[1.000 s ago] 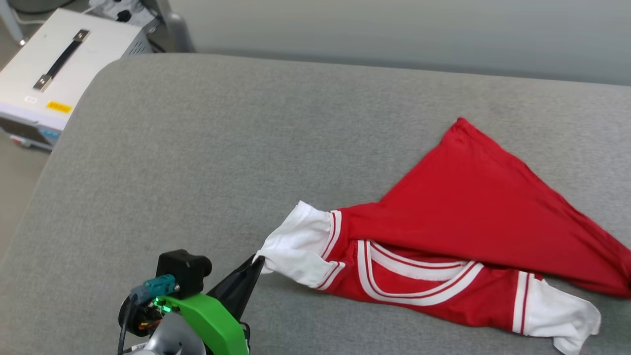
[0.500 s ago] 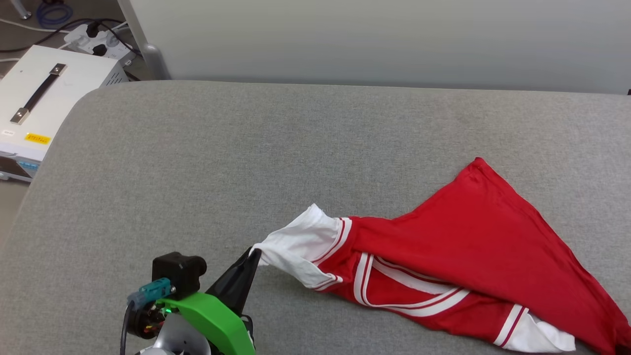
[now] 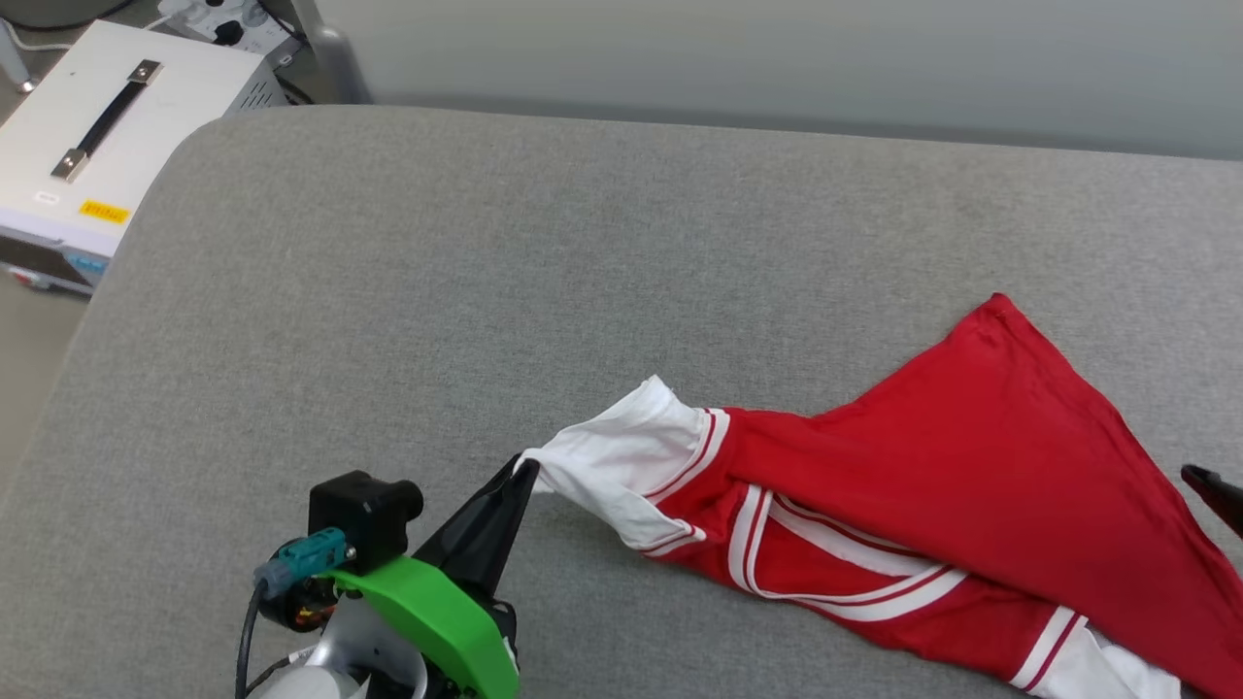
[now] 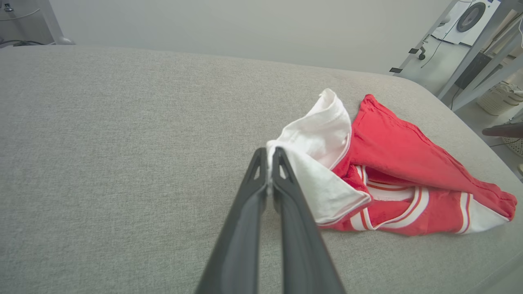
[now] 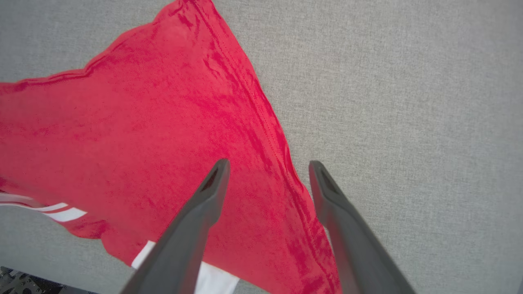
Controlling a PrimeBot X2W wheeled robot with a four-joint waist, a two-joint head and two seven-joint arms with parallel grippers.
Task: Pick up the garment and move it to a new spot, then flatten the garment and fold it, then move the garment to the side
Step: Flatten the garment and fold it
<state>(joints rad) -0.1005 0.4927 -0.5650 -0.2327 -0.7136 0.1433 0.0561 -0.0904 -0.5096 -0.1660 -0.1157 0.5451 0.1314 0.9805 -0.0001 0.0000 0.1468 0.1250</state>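
Left gripper (image 4: 268, 154) pinched tight on the white sleeve (image 4: 318, 163) tip; the rest of the shirt (image 3: 971, 456) lay bunched on the cushion (image 3: 486, 272) beyond the fingertips. Right gripper (image 5: 267, 164) was spread wide and empty, with the red hem showing between its fingers.

This is looking like a robotics lab or test room rather than a home. A white instrument case (image 3: 126, 116) with a black carry handle and yellow label is sitting on the floor beside the padded grey surface (image 3: 486, 291). A power strip (image 3: 209, 17) is lying behind it. A washing machine (image 4: 470, 18) and a white laundry basket (image 4: 500, 98) are standing among metal frame legs (image 4: 484, 36).
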